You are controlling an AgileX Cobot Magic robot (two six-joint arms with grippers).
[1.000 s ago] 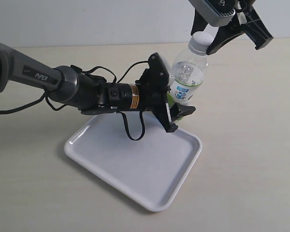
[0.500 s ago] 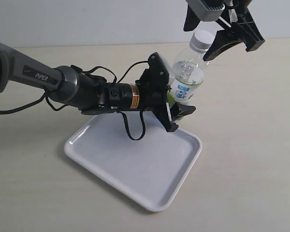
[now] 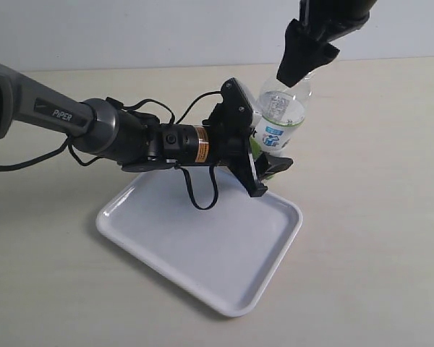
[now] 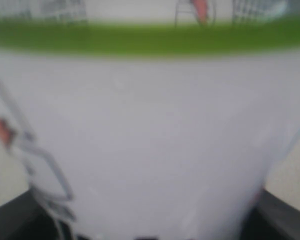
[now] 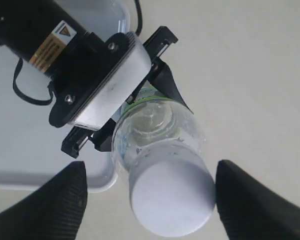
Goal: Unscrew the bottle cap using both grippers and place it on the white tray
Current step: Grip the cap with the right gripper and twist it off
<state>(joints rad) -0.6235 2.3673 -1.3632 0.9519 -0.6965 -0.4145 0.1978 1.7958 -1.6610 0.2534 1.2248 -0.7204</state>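
1. Gripped the bottle [image 3: 281, 108] round its labelled body with the left end effector [image 3: 262, 168], jaws pressed tight on the plastic, just past the far corner of the white tray [image 3: 202, 246].
2. Poised the right end effector [image 3: 304, 61] over the neck, fingers [image 5: 50, 200] spread wide either side of the bottle cap [image 5: 171, 200], touching neither flank.
3. Found the cap seated on the bottle's neck, well above the tray on the pale desk [image 3: 376, 231].
4. Judged the step in hand as lining up for a grip on the cap, with unscrewing already begun.
5. Called next, on that reading, for closing squarely on the cap's side, then twisting against the steady hold of the left end effector.
6. Lost the cap in the exterior view behind the right end effector; caught it only from the right wrist camera.
7. Could not tell whether resting on the desk or hanging clear, the bottle's base hidden behind the left end effector.
8. Offered little from the left wrist view beyond a blurred white label [image 4: 150, 140] and a green band [image 4: 150, 37].
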